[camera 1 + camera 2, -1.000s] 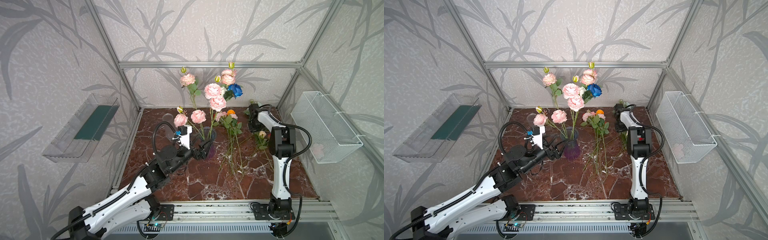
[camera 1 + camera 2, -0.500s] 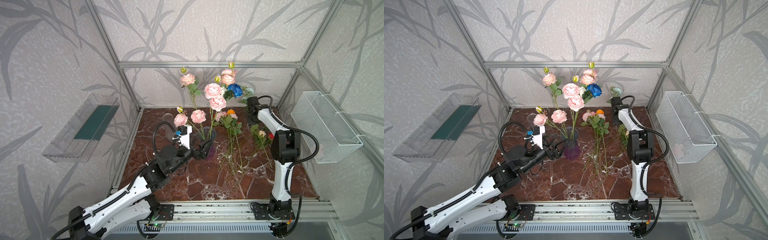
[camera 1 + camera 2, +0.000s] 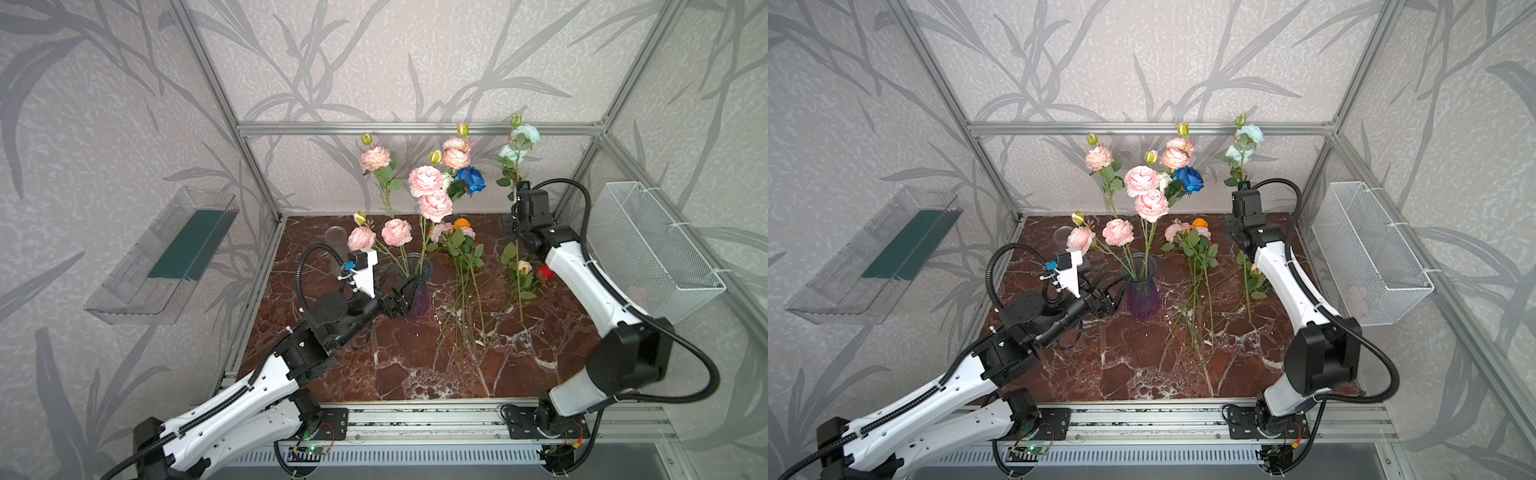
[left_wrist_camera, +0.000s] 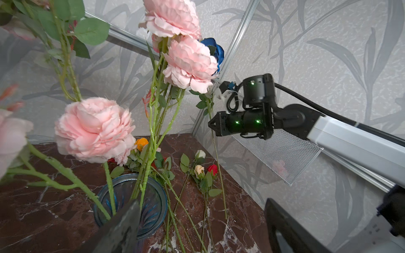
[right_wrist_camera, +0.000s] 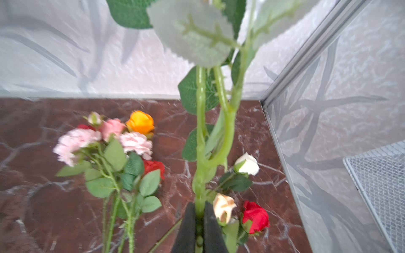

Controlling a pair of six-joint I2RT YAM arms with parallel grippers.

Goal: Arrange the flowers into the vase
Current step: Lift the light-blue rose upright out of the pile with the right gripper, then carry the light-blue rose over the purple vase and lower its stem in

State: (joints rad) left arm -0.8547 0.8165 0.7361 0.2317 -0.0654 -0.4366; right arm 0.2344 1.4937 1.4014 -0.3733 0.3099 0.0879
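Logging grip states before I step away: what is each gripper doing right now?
Left gripper: open, holding nothing, beside the vase.
Right gripper: shut on the stem of the turquoise flower.

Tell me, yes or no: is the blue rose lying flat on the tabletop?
No, the blue rose sits high up among the pink blooms whose stems stand in the vase.

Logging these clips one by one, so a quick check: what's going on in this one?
The right gripper is shut on the stem of a pale turquoise flower, holding it upright toward the back right of the table. The left gripper is open, its fingers beside the vase, which already holds several pink blooms and a blue rose. More flowers lie loose on the table, not yet placed.
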